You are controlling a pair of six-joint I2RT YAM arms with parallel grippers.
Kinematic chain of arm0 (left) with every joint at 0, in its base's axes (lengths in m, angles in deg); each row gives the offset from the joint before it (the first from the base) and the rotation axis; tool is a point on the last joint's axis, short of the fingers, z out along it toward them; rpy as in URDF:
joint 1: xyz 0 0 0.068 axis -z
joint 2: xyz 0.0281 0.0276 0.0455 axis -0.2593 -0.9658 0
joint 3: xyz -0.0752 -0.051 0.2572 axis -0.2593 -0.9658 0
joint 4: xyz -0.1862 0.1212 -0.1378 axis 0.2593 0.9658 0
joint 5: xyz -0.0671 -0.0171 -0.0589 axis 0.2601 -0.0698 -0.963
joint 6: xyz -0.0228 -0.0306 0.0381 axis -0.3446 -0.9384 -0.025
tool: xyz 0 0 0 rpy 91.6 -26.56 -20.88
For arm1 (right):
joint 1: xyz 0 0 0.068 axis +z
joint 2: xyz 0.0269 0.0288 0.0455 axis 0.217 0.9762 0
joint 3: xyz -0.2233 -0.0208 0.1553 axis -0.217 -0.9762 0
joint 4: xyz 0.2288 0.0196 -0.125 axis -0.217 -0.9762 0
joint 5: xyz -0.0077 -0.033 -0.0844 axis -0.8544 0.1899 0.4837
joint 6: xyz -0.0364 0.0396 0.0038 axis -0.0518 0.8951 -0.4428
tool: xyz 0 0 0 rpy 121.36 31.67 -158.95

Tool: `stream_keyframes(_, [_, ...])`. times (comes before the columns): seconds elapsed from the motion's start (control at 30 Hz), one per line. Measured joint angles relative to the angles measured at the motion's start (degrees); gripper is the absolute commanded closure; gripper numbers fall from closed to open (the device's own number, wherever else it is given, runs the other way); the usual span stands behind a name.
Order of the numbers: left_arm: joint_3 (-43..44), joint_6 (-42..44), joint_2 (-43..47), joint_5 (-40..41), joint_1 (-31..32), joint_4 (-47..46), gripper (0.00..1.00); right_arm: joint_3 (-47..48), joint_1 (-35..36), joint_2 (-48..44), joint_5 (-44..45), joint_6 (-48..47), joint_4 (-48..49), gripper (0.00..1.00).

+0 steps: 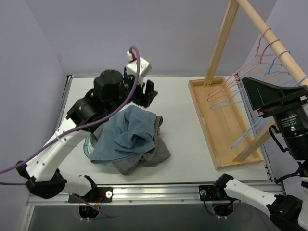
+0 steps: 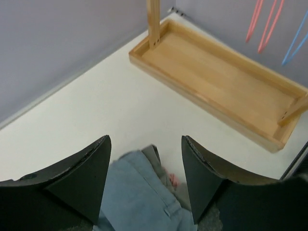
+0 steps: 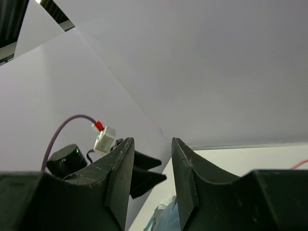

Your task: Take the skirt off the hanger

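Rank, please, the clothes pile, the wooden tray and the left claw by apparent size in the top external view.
1. Clothes pile and wooden tray: about alike, so I won't separate them.
2. Left claw: clearly smallest.

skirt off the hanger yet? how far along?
Looks done: the hangers on the rail hang bare, and the clothes pile lies on the table, blue garment on top. In hand: nothing. The left gripper is open above the pile and the right gripper is open, raised. Left: nothing visible, though I can't tell which piece is the skirt.
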Motion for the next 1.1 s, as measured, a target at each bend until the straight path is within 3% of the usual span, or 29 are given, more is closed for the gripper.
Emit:
stream_keyframes(0.13, [-12.59,-2.21,5.64,5.42,6.36,3.58,0.38,-1.25,0.13,0.26,0.79,0.00,-0.31,0.66])
stream_keyframes(0.3, [-19.02,-6.08,-1.25,12.59,13.97,11.02,0.42,-2.38,0.33,0.42,0.96,0.09,-0.11,0.66])
stream_keyframes(0.5, [-18.56,-6.62,-11.08,21.20,18.40,16.59,0.41,-4.20,0.37,0.07,1.46,0.44,-0.28,0.66])
stream_keyframes(0.73, [-11.39,-6.84,-22.69,28.50,23.26,19.96,0.36,-4.39,0.37,-2.12,2.93,0.72,-0.26,0.67])
stream_keyframes(0.93, [-10.60,-7.13,-28.20,29.18,28.06,19.98,0.31,-4.37,0.48,-2.89,3.37,0.94,-0.31,0.67])
stream_keyframes(0.97, [-10.45,-7.26,-28.63,29.49,28.35,20.04,0.27,-4.37,0.57,-2.93,3.45,0.96,-0.31,0.67])
stream_keyframes(1.1, [-10.16,-7.76,-30.53,32.20,28.20,20.20,0.26,-4.74,0.74,-3.63,3.82,1.16,-0.28,0.67])
